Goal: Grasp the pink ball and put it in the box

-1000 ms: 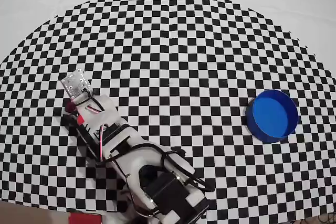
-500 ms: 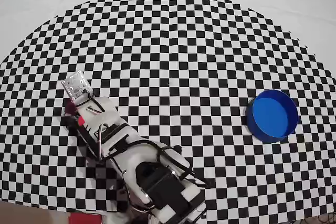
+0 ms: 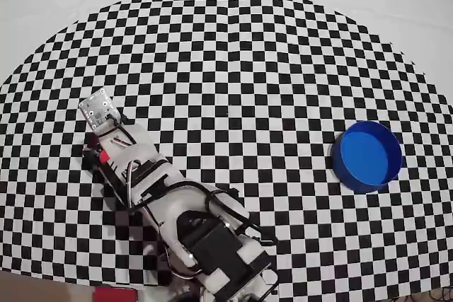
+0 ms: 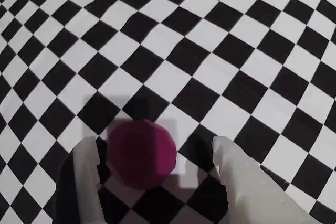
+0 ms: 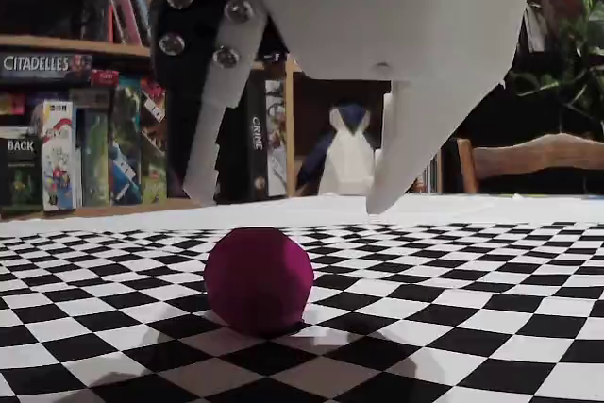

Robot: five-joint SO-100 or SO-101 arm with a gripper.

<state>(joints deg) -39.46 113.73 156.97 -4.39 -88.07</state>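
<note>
The pink ball (image 4: pixel 140 153) rests on the checkered cloth between my gripper's (image 4: pixel 153 142) two white fingers, nearer the left one in the wrist view. The gripper is open, with a gap on each side of the ball. In the fixed view the ball (image 5: pixel 258 278) sits on the cloth, and the gripper (image 5: pixel 288 203) hangs open over it with both fingertips just above the ball's top. In the overhead view my arm (image 3: pixel 145 178) covers most of the ball at the left. The blue box (image 3: pixel 343 172) stands far off at the right and looks empty.
The checkered cloth (image 3: pixel 233 68) spreads over a white table. A shelf of board games (image 5: pixel 66 129) and a wooden chair (image 5: pixel 528 162) stand behind the table in the fixed view. A red object (image 3: pixel 113 293) shows at the near edge by the arm's base.
The arm has reached slightly farther up and to the left in the overhead view. The sliver of pink beside the gripper still shows.
</note>
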